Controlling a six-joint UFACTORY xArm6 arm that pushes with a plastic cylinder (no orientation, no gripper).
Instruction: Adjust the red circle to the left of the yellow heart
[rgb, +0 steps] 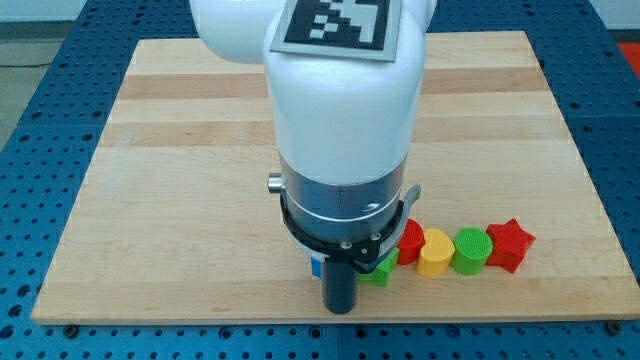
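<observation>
The red circle (410, 241) sits near the view's bottom edge of the desk (180, 170), right of centre, and only its right part shows; the rest is hidden behind the arm's body. It touches the yellow heart (435, 251) on that block's left side, so the two stand side by side in a row. To the heart's right, and touching it, is a green round block (472, 250), and beyond that a red star (510, 245) closes the row at the view's right.

Just below and left of the red circle, a green block (381, 269) peeks out from behind the rod; its shape cannot be made out. A small piece of a blue block (315, 267) shows on the rod's other side, its shape also hidden.

The arm (340, 100) fills the middle of the view, white above and with a dark ring lower down, carrying a black-and-white marker (338, 22) on top. The tool is a plain dark rod with nothing to open or close; its tip (341, 310) rests on the desk near the view's bottom, between the blue block and the green one, left of and below the red circle.
</observation>
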